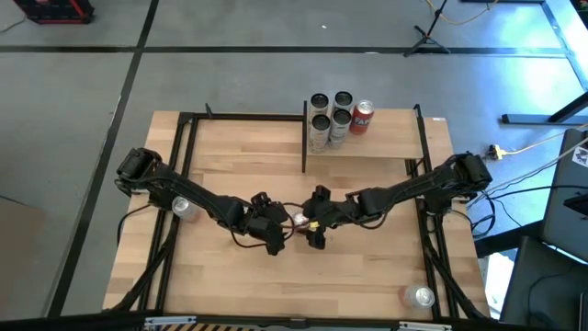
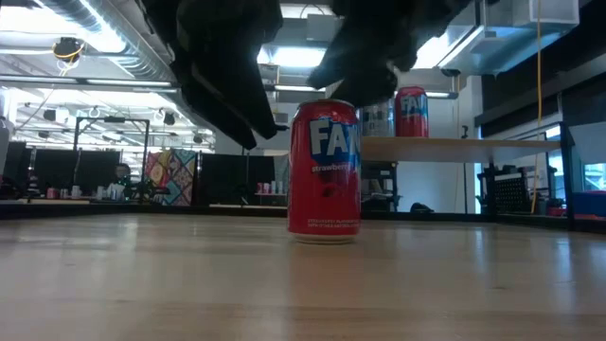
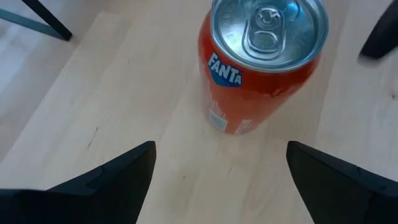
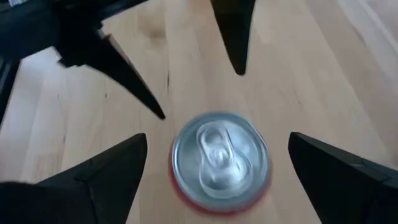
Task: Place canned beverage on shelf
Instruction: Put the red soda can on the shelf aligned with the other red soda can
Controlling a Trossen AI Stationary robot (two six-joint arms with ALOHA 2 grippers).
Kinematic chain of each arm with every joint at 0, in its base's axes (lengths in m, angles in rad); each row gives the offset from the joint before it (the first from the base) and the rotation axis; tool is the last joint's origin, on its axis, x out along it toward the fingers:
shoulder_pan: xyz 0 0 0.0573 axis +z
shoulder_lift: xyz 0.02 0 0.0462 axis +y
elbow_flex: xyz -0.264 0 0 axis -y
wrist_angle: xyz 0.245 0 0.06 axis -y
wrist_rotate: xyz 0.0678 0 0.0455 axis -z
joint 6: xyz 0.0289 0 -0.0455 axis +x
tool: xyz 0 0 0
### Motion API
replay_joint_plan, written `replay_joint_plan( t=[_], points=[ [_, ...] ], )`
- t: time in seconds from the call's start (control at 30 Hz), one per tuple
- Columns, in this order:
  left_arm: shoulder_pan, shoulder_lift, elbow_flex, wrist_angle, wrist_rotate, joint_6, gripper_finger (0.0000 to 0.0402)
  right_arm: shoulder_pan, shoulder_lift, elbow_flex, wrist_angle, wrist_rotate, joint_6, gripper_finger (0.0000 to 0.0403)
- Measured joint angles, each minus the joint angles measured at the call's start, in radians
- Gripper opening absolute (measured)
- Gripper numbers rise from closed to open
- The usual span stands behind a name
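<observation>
Left edge of the light wooden tabletop (image 1: 230, 285): a silver-topped can (image 1: 181, 206) stands upright, partly under the left arm.

Left arm reaches in from the left side toward table centre. Left gripper (image 1: 278, 230) sits just left of the red Fanta strawberry can with a silver pull-tab lid (image 1: 299, 220), above it. Its two dark fingers (image 3: 112, 180) are spread wide; the can shows beyond them, not between them, no contact.

The red can (image 2: 325, 172) stands upright on the tabletop at about table centre, label facing the low camera. In the left wrist view (image 3: 261, 62) the lid and blue Fanta badge are legible.

Right arm comes in from the right side. Right gripper (image 1: 316, 227) hovers over the can; its fingers (image 4: 102, 177) are wide apart, with the can lid (image 4: 219, 158) seen between them from above. Fingers appear clear of the can. The left gripper's dark fingertips (image 4: 134, 84) show beyond the can in this view.

Far side, right of centre: the raised light-wood shelf panel on thin black posts (image 1: 395, 142) holds four silver-topped cans in a cluster (image 1: 330, 118) and a second red can (image 1: 362, 118) just beside them, all upright.

Near right corner: another silver-topped can (image 1: 420, 296) stands alone.
</observation>
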State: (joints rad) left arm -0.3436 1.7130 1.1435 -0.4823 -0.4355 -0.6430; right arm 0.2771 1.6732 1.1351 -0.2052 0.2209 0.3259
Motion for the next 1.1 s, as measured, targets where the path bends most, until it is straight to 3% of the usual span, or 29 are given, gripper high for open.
replay_joint_plan(
  t=[0.2,0.43,0.7,0.8,1.1],
  points=[
    [-0.006,0.0,0.0,-0.008,0.005,-0.002,0.0352,-0.016,0.066,0.0,0.002,-0.058,-0.017,0.0379],
    [-0.009,0.0,0.0,-0.008,0.007,-0.002,0.0352,-0.016,0.082,-0.001,0.01,-0.052,-0.017,0.0374],
    [-0.01,0.0,0.002,-0.014,0.028,-0.002,0.0352,-0.016,0.091,0.001,0.021,-0.02,-0.039,0.0273],
    [-0.016,-0.011,0.029,-0.062,0.051,-0.002,0.0352,-0.015,0.082,0.0,0.021,-0.022,-0.038,0.0272],
    [-0.069,-0.119,0.169,-0.283,0.009,-0.017,0.0352,-0.014,-0.152,-0.002,-0.141,-0.022,0.064,0.0272]
  ],
)
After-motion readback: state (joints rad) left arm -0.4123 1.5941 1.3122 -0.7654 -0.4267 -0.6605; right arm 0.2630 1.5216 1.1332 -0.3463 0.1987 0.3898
